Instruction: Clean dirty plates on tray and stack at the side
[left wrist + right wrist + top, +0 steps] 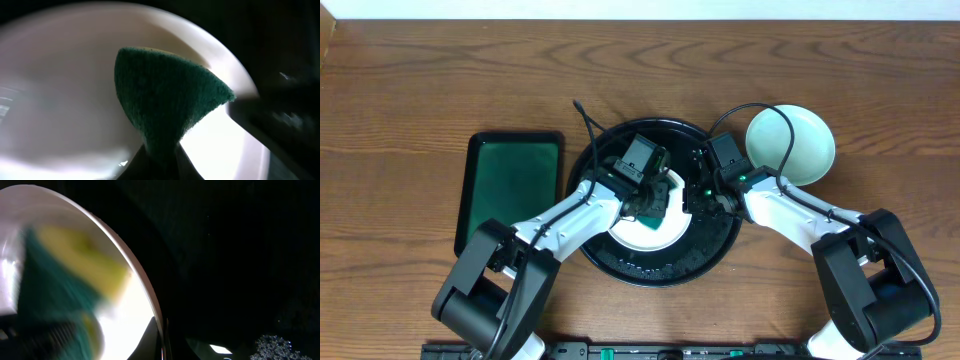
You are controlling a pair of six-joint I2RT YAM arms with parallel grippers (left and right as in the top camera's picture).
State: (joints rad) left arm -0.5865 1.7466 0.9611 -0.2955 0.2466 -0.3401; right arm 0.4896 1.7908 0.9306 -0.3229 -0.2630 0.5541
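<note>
Mid-scrub: left gripper [646, 208] pinching sponge [165, 100] on white plate [655, 236] in tray [620, 263]; right gripper [696, 200] at rim, grip unclear. Next: stack aside.

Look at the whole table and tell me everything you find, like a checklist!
Surface: brown wooden table.
Job's things: white plate in the black tray; turquoise plate on the table beside that tray.
Clutter: green tray on the black tray's other side.
Grippers: left gripper pinches a sponge over the white plate; right gripper is at that plate's rim, grip unclear.
Cables: black cables loop from both arms.
Surroundings: pale strip past the table's far edge.
</note>
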